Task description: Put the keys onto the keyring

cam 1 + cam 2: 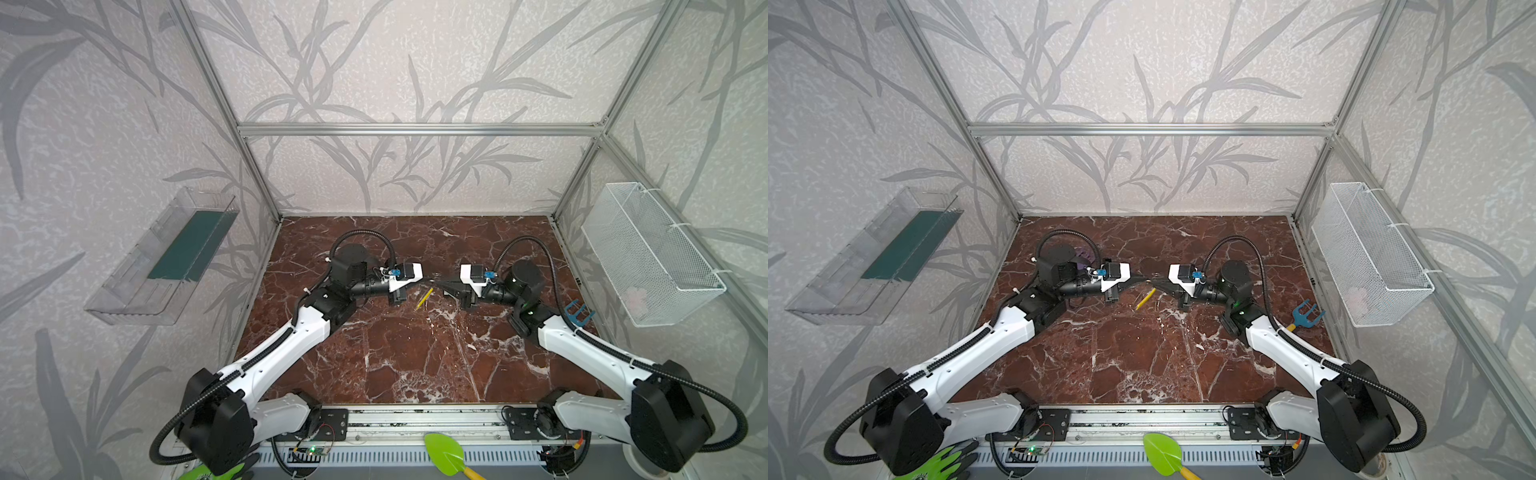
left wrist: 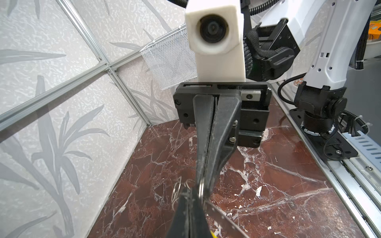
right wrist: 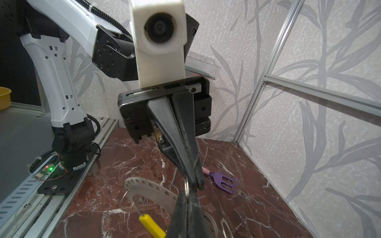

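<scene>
We've got the red marble desk point(image 1: 415, 357) filling the lower middle of both top views, and both arms reach in to meet tip to tip at its centre. The left claw point(image 1: 430, 279) comes in from the left of the frame, jaws pressed fully together. The right claw point(image 1: 439, 282) faces it from the right, jaws just as tight.

In the right wrist view we see the right claw pinching the grey perforated band of the keyring point(image 3: 148, 188). The band arcs away toward the lower left of that frame, with its yellow sleeve point(image 3: 152, 225) dangling below. In both top views that sleeve hangs just under the meeting point.

The keys point(image 2: 176, 192) show only as thin silver loops bunched right at the two tips, touching the left claw. Whether it actually grips them, we can't tell.
</scene>
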Controlling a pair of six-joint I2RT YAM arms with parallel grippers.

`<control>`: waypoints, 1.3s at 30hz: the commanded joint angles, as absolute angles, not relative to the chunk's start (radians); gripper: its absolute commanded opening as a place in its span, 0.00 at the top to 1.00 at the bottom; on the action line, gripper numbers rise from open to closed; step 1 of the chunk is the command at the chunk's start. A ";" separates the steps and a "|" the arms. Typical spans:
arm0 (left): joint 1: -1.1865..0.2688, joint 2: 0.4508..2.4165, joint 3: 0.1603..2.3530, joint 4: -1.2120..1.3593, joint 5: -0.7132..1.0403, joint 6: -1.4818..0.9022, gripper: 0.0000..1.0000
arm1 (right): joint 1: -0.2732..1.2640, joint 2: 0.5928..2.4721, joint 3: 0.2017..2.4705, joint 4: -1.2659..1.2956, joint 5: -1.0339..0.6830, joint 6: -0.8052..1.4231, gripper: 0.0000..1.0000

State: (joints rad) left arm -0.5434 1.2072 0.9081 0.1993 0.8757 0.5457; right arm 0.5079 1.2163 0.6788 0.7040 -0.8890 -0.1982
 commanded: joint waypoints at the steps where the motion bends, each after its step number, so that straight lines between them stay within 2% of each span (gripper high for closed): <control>1: -0.546 1.178 0.888 0.238 0.870 0.530 1.00 | 0.512 1.210 0.666 0.802 -0.871 -0.155 1.00; 2: -0.546 1.172 0.882 0.238 0.858 0.531 0.97 | 0.512 1.211 0.661 0.819 -0.864 -0.144 1.00; 3: -0.545 1.165 0.870 0.242 0.836 0.531 0.83 | 0.512 1.213 0.656 0.839 -0.856 -0.134 1.00; 6: -0.541 1.137 0.826 0.298 0.780 0.506 0.70 | 0.511 1.216 0.649 0.887 -0.839 -0.106 1.00; 8: -0.535 1.125 0.818 0.295 0.793 0.488 0.77 | 0.511 1.219 0.651 0.897 -0.838 -0.099 1.00; 9: -0.533 1.120 0.812 0.297 0.802 0.475 0.78 | 0.511 1.221 0.650 0.905 -0.837 -0.095 1.00; 14: -0.529 1.102 0.787 0.318 0.859 0.420 0.72 | 0.511 1.227 0.659 0.921 -0.844 -0.084 1.00; 21: -0.529 1.142 0.793 0.418 0.886 0.358 0.71 | 0.511 1.235 0.659 0.955 -0.879 -0.068 1.00; 30: -0.530 1.197 0.818 0.471 0.938 0.312 0.78 | 0.512 1.235 0.654 0.984 -0.895 -0.056 1.00; 39: -0.532 1.194 0.834 0.488 0.960 0.300 0.81 | 0.512 1.249 0.647 0.988 -0.900 -0.061 1.00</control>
